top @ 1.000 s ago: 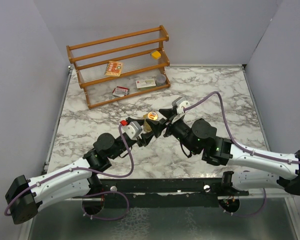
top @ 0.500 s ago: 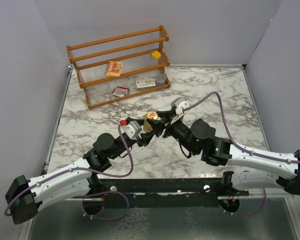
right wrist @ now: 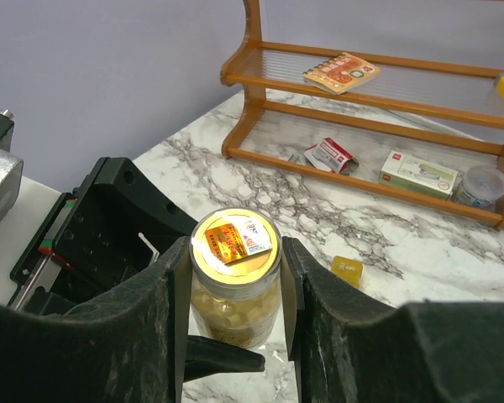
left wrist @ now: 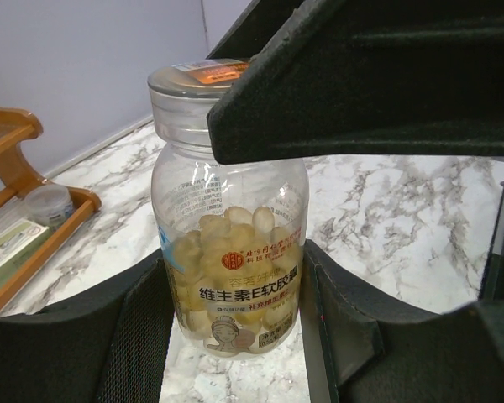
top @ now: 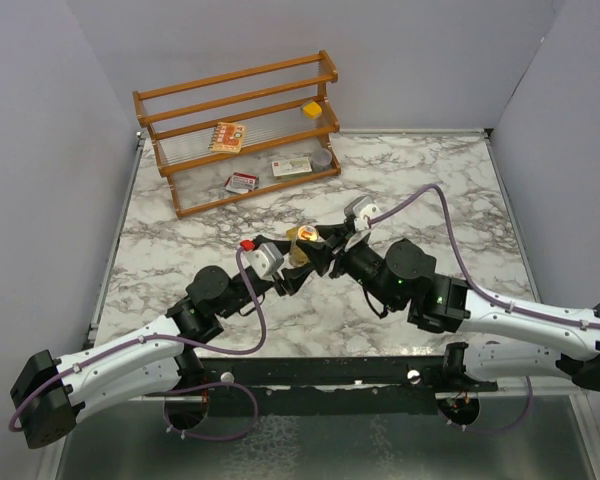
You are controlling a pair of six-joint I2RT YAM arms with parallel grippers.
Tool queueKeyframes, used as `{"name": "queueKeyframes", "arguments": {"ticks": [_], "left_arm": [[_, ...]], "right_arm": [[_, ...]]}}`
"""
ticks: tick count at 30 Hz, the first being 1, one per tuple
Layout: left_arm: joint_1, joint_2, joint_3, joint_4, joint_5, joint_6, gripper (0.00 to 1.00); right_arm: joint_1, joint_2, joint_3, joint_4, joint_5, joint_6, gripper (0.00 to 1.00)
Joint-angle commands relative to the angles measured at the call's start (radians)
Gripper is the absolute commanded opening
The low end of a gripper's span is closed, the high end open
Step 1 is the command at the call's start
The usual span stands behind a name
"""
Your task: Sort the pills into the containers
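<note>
I have the jar (top: 304,236) above the middle of the marble surface (top: 410,170), between the two arms and well in front of the wooden rack (top: 235,130). It is upright, lid on, with pale yellow capsules filling its lower part.

My left hand (left wrist: 235,327) is closed about halfway, with one finger flat against each side of the jar's lower body, so it has hold of the jar. The jar's base hangs well above the surface.

My right hand (right wrist: 235,248) comes in from the opposite side at lid height. Its fingers (right wrist: 178,277) bracket the lid very closely, one on each side. They press on it.

The small yellow box (top: 312,108) is on an upper shelf of the rack, toward its right end, well apart from both hands. An orange card packet (top: 227,136) lies on the same shelf. On the bottom shelf lie a red-and-white packet (top: 242,182), a green-and-white packet (top: 291,167) and a round grey tin (top: 322,157). In the right wrist view a small yellow piece (right wrist: 347,269) lies on the surface near the jar.
</note>
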Motion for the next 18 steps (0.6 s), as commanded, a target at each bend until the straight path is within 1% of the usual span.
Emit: {"name": "queueKeyframes", "arguments": {"ticks": [1,4,12,18], "left_arm": [[-0.004,0.003,0.039,0.037,0.158,-0.023,0.00],[-0.004,0.008,0.052,0.027,0.249,-0.046,0.00],[-0.003,-0.003,0.093,0.027,0.574,-0.106,0.00],[-0.004,0.008,0.128,0.030,0.659,-0.136,0.00]], "right_arm": [[0.003,-0.061,-0.018,-0.061,-0.023,-0.008,0.01],[0.002,-0.118,-0.048,-0.074,-0.065,-0.007,0.01],[0.002,-0.273,-0.103,-0.101,-0.202,-0.002,0.01],[0.003,-0.320,-0.124,-0.115,-0.272,-0.009,0.01]]}}
